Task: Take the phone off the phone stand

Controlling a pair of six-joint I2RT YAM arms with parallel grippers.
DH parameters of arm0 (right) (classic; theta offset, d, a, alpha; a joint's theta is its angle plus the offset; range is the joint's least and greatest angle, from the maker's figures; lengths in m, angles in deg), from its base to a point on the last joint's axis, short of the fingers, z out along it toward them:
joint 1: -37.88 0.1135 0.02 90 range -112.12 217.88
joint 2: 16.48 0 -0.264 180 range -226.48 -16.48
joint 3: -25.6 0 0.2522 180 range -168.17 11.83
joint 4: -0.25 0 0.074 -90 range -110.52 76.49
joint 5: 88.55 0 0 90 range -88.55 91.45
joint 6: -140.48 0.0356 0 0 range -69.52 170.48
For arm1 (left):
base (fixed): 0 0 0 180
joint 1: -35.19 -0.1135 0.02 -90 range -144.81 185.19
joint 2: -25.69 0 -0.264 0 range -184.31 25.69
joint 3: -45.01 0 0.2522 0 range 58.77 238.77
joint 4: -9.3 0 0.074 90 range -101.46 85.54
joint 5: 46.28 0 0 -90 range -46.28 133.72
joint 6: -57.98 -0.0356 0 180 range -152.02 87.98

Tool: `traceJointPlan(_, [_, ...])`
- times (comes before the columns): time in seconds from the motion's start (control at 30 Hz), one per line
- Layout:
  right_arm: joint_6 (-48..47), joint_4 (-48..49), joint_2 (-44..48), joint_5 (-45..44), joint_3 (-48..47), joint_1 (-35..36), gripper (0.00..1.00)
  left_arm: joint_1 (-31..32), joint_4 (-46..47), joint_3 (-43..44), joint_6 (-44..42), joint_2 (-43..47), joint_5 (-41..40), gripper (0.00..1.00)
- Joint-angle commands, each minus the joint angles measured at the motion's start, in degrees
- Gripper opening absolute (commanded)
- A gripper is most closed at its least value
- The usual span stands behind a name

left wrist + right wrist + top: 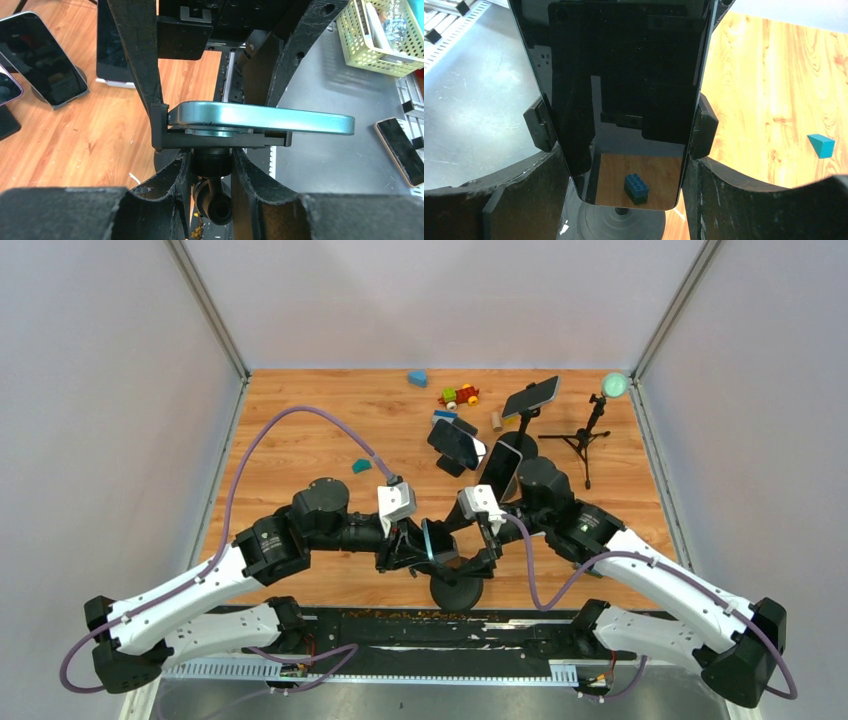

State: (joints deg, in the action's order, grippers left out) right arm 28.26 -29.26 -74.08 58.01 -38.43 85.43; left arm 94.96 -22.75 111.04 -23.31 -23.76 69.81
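Note:
A teal phone (436,539) sits in the black clamp of a phone stand with a round base (457,591) near the table's front edge. In the left wrist view the phone (260,118) shows edge-on above the clamp (220,140). My left gripper (210,160) is shut on the stand's neck (214,167) just under the clamp; it also shows in the top view (408,552). In the right wrist view the phone's dark screen (624,100) faces the camera. My right gripper (624,155) is shut on the phone's lower sides, just below the clamp arms (539,125); it also shows in the top view (487,545).
Other phones on stands (458,443) (500,470) (531,396) stand behind, with a small tripod (590,435) at the back right. Toy blocks (417,378) (460,395) (361,466) lie on the wood. A green basket (380,35) and a loose phone (402,157) lie off the table's near edge.

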Motion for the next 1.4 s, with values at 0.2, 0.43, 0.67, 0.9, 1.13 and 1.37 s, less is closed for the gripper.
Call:
traceJointPlan(0.2, [-1.23,13.25,1.39,-12.26,1.35,5.84,0.0,2.62,15.86,4.7,0.66,-1.44,-0.32,0.0])
traceJointPlan(0.43, [-1.68,12.62,1.79,-13.18,2.1,10.19,0.0,2.54,15.65,4.52,0.67,-1.2,-3.04,0.0])
traceJointPlan(0.67, [-1.73,12.32,2.05,-14.2,2.17,13.34,0.0,1.8,15.53,4.28,0.96,-0.8,-5.6,0.0])
traceJointPlan(0.9, [-0.83,14.07,2.48,-16.47,3.59,15.23,0.0,-0.31,17.42,2.52,2.5,0.77,-7.79,0.0])
traceJointPlan(1.13, [1.87,18.79,4.67,-23.05,6.27,15.64,0.0,-0.68,19.79,0.67,3.33,2.48,-11.29,0.0])
traceJointPlan(1.37, [0.86,17.62,1.11,-24.67,3.83,15.66,0.0,-0.62,21.92,0.28,4.16,1.19,-7.12,0.0])
